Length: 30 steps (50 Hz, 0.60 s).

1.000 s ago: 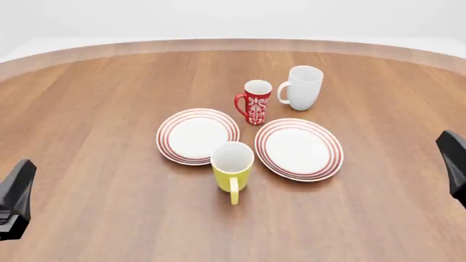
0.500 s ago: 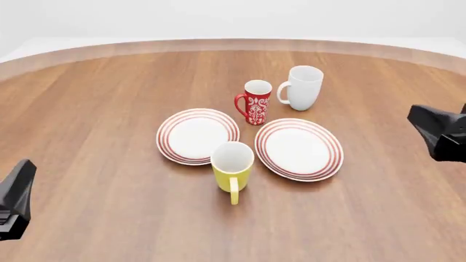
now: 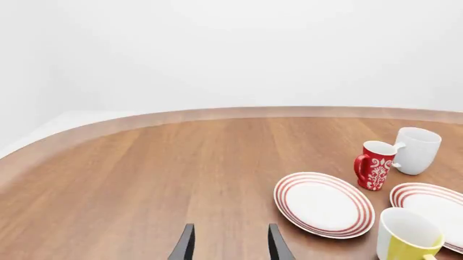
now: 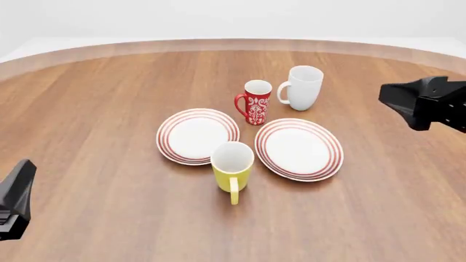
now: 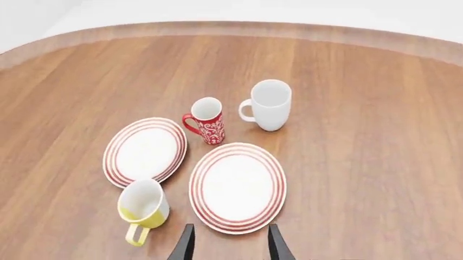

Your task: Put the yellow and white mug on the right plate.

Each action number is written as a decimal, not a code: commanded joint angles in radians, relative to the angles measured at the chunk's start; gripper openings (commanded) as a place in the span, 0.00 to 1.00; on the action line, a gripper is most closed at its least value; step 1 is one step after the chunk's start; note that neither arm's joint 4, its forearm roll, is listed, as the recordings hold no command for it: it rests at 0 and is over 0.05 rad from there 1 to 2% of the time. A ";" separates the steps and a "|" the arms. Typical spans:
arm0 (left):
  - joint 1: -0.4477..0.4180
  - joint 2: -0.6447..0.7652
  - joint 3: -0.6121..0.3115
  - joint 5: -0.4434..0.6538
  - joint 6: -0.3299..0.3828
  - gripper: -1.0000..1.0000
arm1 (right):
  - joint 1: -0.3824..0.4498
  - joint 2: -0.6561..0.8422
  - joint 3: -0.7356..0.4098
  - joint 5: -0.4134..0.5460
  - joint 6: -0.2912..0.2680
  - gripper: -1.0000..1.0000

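Observation:
The yellow and white mug stands upright on the table, its handle pointing toward the near edge, between the two plates and a little in front of them. It also shows in the wrist views as the mug and the mug. The right plate lies bare just right of it, seen again as the plate. My right gripper is open with nothing in it and hangs above the table, right of the plate, where the front view shows its gripper. My left gripper is open, low at the near left.
A look-alike left plate lies left of the mug. A red patterned mug and a taller white mug stand behind the plates. The wooden table's curved far edge runs across the back.
My right gripper has moved forward and leftward from the near right edge, now hanging over the table right of the white mug. The left arm and all the crockery have stayed still.

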 commanded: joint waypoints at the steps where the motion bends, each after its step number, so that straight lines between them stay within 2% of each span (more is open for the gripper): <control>1: 0.000 0.000 0.000 0.000 0.000 1.00 | 0.078 0.036 -0.009 0.019 0.036 1.00; 5: 0.000 0.000 0.000 0.000 0.000 1.00 | 0.078 0.035 -0.020 0.011 0.028 1.00; 8: 0.000 0.000 0.000 0.000 0.000 1.00 | 0.119 0.038 -0.033 0.013 0.016 1.00; 10: 0.000 0.000 0.000 0.000 0.000 1.00 | 0.118 0.040 -0.045 0.020 0.014 1.00; 13: 0.000 0.000 0.000 0.000 0.000 1.00 | 0.135 0.046 -0.076 0.027 -0.022 1.00; 16: 0.000 0.000 0.000 0.000 0.000 1.00 | 0.163 0.068 -0.103 0.043 -0.020 1.00; 17: 0.000 0.000 0.000 0.000 0.000 1.00 | 0.196 0.077 -0.111 0.036 -0.059 1.00; 18: 0.000 0.000 0.000 0.000 0.000 1.00 | 0.189 0.075 -0.114 0.041 -0.037 1.00; 21: 0.000 0.000 0.000 0.000 0.000 1.00 | 0.216 0.111 -0.130 0.054 -0.023 1.00; 30: 0.000 0.000 0.000 0.000 0.000 1.00 | 0.300 0.185 -0.164 0.050 0.066 1.00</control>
